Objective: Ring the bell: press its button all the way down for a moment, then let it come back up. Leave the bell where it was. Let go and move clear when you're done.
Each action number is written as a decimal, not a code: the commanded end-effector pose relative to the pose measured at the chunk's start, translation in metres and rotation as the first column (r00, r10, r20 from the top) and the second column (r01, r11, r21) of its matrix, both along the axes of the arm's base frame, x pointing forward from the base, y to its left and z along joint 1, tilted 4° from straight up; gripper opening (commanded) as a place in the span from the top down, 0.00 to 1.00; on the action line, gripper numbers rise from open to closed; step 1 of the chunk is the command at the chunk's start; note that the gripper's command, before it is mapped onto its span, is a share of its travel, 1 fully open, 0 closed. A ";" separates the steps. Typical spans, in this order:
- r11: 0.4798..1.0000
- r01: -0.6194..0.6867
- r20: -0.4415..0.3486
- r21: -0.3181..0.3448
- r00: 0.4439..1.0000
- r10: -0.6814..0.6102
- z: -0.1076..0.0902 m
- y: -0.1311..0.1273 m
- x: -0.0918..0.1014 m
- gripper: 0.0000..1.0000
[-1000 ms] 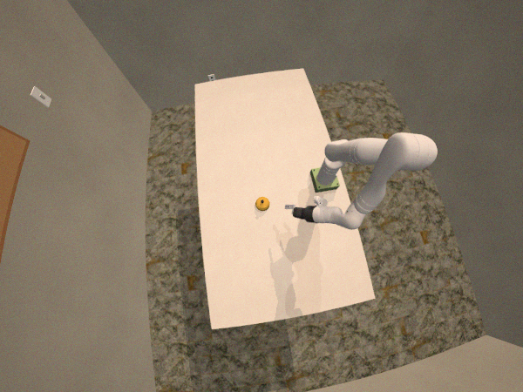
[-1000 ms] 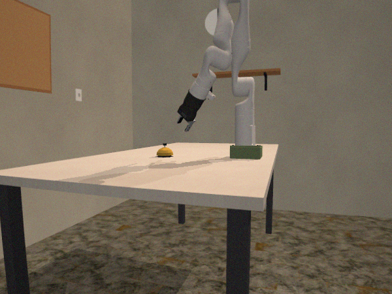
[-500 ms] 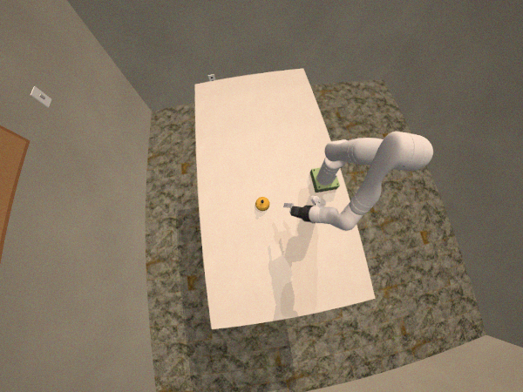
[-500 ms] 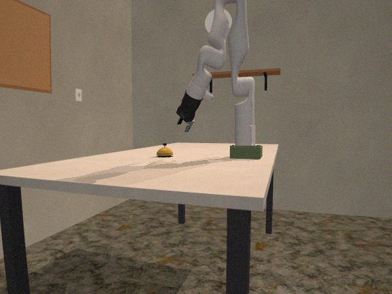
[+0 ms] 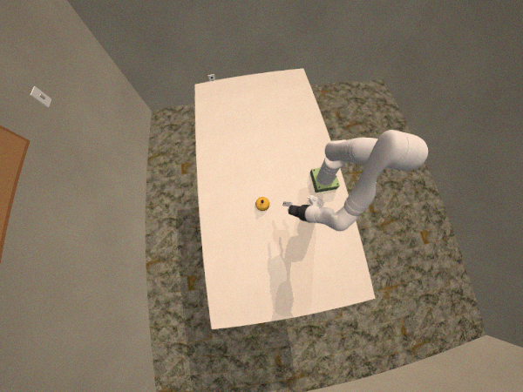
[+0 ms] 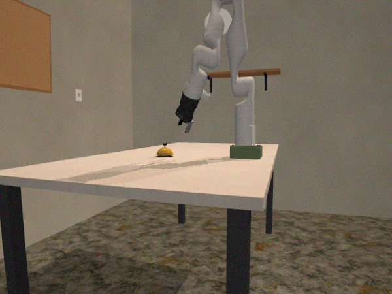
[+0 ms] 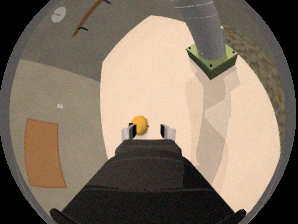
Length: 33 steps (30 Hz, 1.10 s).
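A small yellow dome bell [image 5: 261, 203] with a dark button on top sits on the white table [image 5: 270, 196], near the middle of its width. It also shows in the side view [image 6: 164, 151] and in the wrist view [image 7: 139, 123], just beyond the left fingertip. My gripper [image 5: 288, 206] [image 6: 185, 125] is open and empty. It hangs well above the table, tilted down towards the bell, and stands a short way to the arm's side of it. In the wrist view the two fingertips stand wide apart.
The arm's green base block [image 5: 324, 180] is fixed near the table's right edge, also seen in the side view [image 6: 245, 151]. A wooden shelf [image 6: 243, 73] hangs on the wall behind the arm. The floor around the table is patterned carpet.
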<state>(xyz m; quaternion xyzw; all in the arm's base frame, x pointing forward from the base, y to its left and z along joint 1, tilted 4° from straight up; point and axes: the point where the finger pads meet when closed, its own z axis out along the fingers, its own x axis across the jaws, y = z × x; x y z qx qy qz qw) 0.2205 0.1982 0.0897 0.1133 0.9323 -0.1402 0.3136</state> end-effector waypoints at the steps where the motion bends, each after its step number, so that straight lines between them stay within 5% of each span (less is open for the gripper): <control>1: 1.000 0.006 0.000 0.002 1.000 -0.006 0.000 -0.001 0.001 0.00; 33: 0.986 0.163 -0.087 0.025 0.983 -0.160 -0.006 -0.013 0.011 0.00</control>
